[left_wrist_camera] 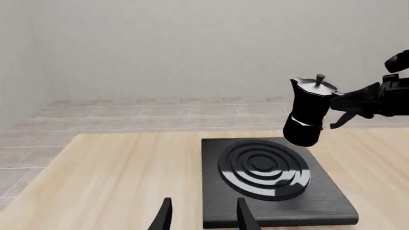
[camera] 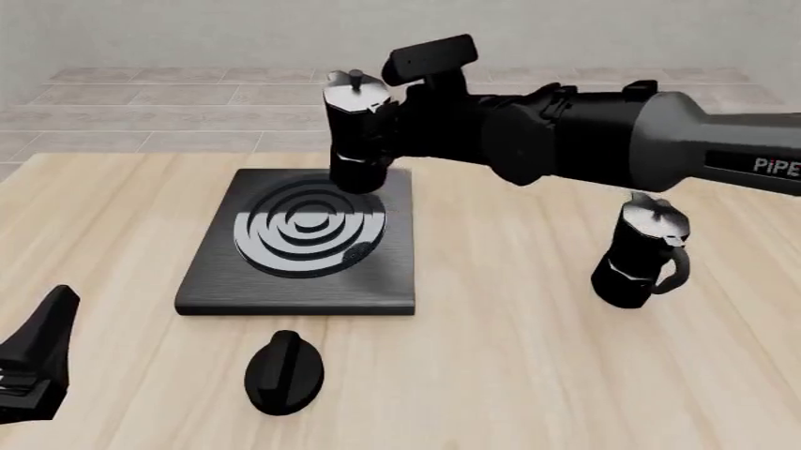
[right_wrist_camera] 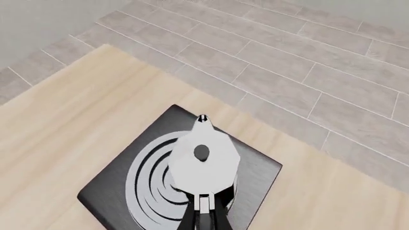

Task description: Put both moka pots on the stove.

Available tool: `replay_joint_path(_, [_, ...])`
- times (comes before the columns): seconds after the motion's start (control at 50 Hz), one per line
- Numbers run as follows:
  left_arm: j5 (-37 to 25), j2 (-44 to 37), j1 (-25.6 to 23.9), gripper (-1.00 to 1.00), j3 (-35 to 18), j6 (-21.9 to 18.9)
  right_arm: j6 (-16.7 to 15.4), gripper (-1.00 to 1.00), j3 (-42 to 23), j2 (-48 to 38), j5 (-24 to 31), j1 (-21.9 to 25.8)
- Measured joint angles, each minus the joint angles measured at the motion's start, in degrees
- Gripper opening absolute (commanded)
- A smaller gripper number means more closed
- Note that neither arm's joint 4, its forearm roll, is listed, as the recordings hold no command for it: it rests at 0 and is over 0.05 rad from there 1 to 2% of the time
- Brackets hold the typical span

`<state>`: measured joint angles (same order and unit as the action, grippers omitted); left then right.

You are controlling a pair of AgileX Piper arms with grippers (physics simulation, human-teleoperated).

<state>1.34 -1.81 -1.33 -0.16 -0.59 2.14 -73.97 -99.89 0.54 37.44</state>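
One moka pot [camera: 356, 131] hangs in the air over the far right part of the stove [camera: 213, 281], held by its handle in my shut right gripper [camera: 396, 127]. Looking down from the right wrist, its silvery lid [right_wrist_camera: 203, 158] covers part of the ring burner [right_wrist_camera: 147, 187]. The left wrist view shows the same pot [left_wrist_camera: 308, 112] a little above the stove's [left_wrist_camera: 332, 206] far corner. The other moka pot [camera: 641, 253] stands upright on the table to the right. My left gripper [left_wrist_camera: 203, 218] is open and empty, low at the near left [camera: 44, 347].
A black oval knob with a ridge [camera: 284, 372] lies on the table just in front of the stove. The right arm [camera: 588, 141] stretches across from the right above the table. Beyond the table's far edge is tiled floor [camera: 163, 103].
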Motion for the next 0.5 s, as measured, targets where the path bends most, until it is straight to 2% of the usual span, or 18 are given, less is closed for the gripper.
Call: replay_joint_path(0.5, [-0.26, 0.31, 0.17, 1.0, -0.07, 0.38, 0.84, -1.0, -7.12, -7.56, -1.13, 1.35])
